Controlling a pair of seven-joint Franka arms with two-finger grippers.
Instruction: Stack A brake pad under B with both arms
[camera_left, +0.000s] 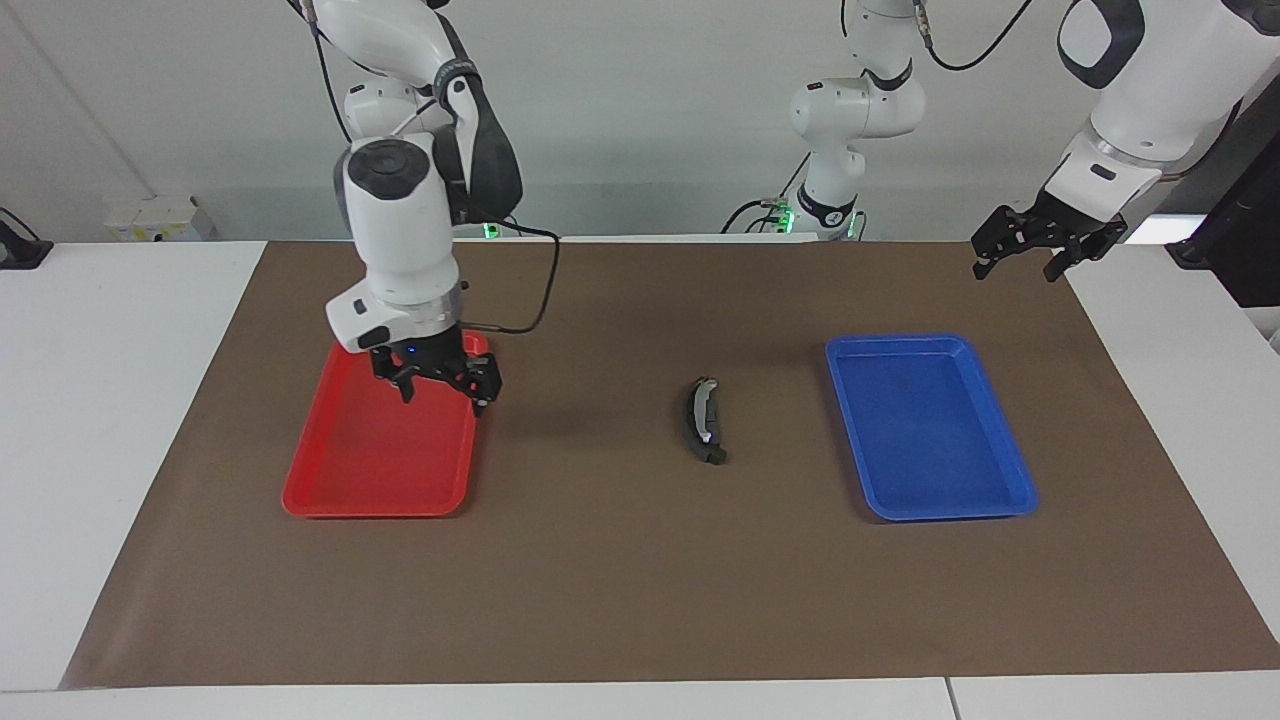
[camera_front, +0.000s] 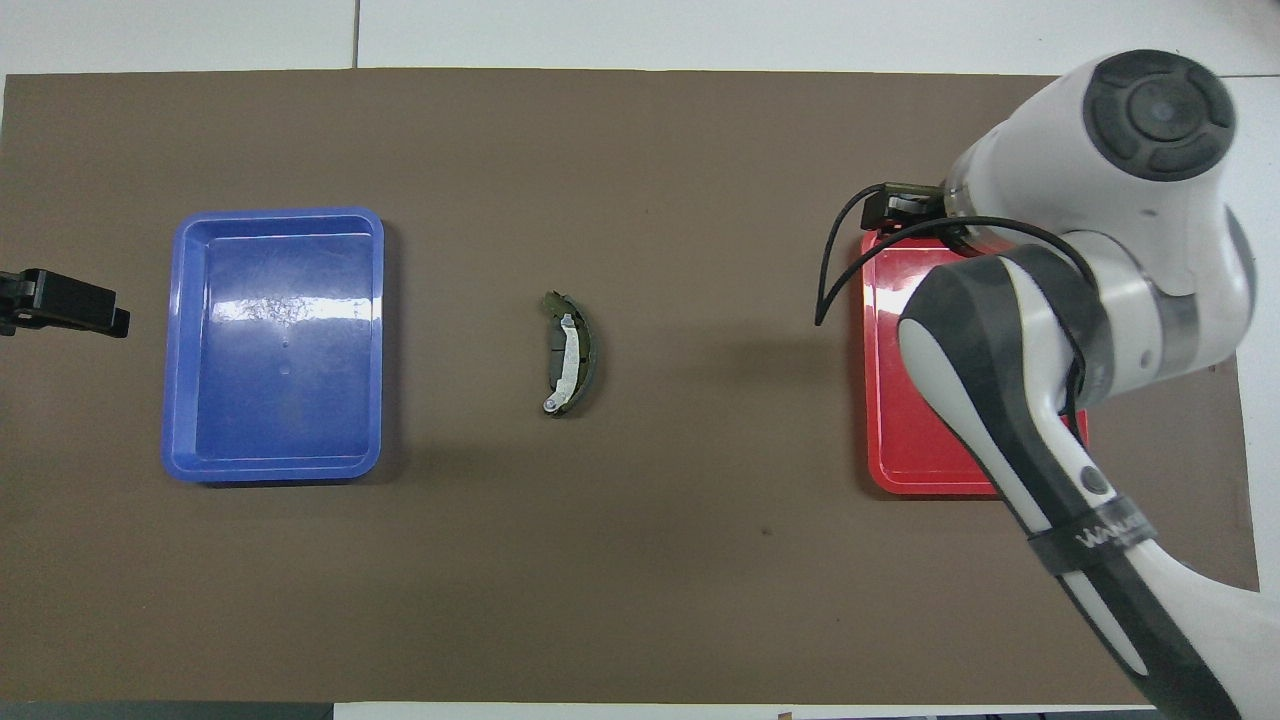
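Observation:
The B brake shoe (camera_left: 703, 420), a black crescent with a silver band, lies on the brown mat between the two trays; it also shows in the overhead view (camera_front: 568, 353). A dark grey part (camera_front: 553, 348) shows along its inner curve, and I cannot tell whether this is the A brake pad lying under it. No separate pad shows anywhere else. My right gripper (camera_left: 443, 392) hangs open and empty just above the red tray (camera_left: 370, 470), at the end farther from the robots. My left gripper (camera_left: 1020, 262) is open and empty, raised over the mat's edge at the left arm's end, clear of the blue tray (camera_left: 930, 500).
Both trays hold nothing that I can see: the red tray (camera_front: 905, 455) at the right arm's end and the blue tray (camera_front: 275, 460) at the left arm's end. The right arm covers much of the red tray from above. A black cable (camera_left: 545, 290) loops beside the right wrist.

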